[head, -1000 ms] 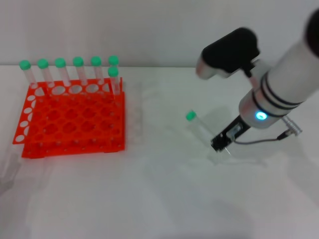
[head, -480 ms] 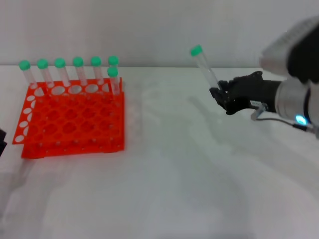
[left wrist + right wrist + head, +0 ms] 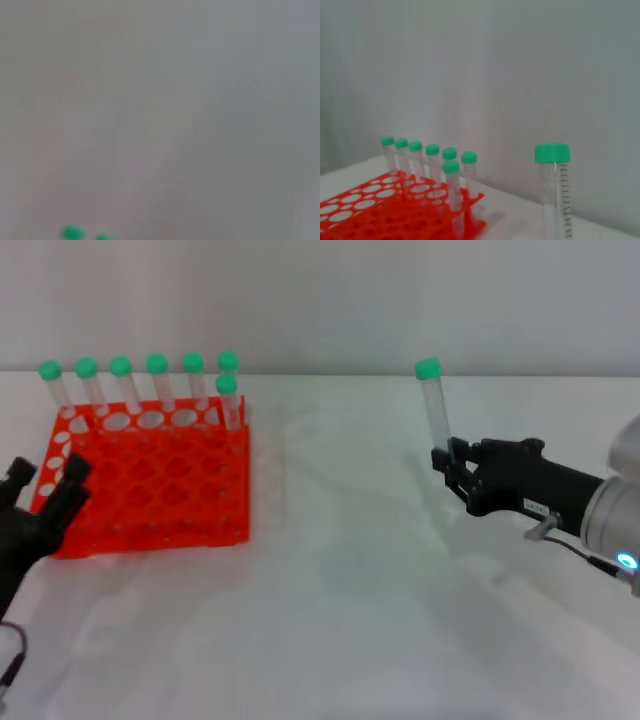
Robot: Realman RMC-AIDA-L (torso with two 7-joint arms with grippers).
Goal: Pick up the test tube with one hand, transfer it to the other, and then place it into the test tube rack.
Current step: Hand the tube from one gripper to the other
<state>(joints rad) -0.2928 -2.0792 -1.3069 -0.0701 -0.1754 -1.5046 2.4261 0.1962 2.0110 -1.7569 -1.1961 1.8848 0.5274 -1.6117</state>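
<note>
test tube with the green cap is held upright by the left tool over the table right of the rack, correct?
Not quite: the right tool holds it, not the left. The head view shows the test tube upright in that tool, over the table, right of the rack. The left tool sits open near the rack's front corner.

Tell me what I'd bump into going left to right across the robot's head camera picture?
Black-fingered left gripper → bright orange-red plastic test tube rack holding seven green-capped tubes → clear green-capped test tube, held upright → black right gripper.
</note>
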